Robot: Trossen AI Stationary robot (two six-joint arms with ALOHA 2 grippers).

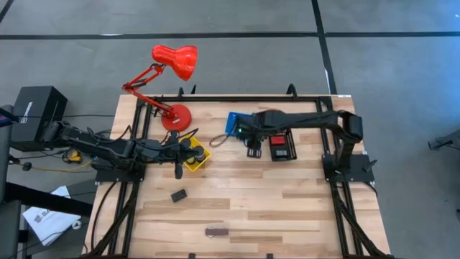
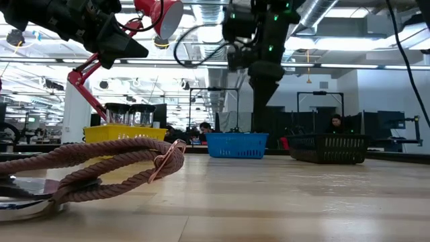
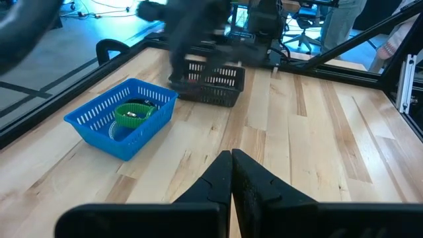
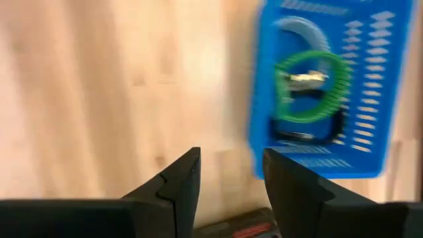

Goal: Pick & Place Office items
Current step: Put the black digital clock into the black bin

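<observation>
The right end effector (image 4: 228, 175) is held with fingers apart, empty, beside the blue basket (image 4: 370, 99) — a green piece (image 4: 310, 86) is seen inside; the left end effector (image 3: 231, 173) is pressed together.

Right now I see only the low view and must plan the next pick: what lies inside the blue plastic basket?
Observer: A green coiled ring, a clear ring and a black piece lie in the blue plastic basket.
Operator: Does the right claw hold anything?
Observer: No, the right claw is open and empty, beside that basket.
Operator: Anything loose elsewhere?
Observer: A small black block lies on the wooden table, apart from every basket.
</observation>
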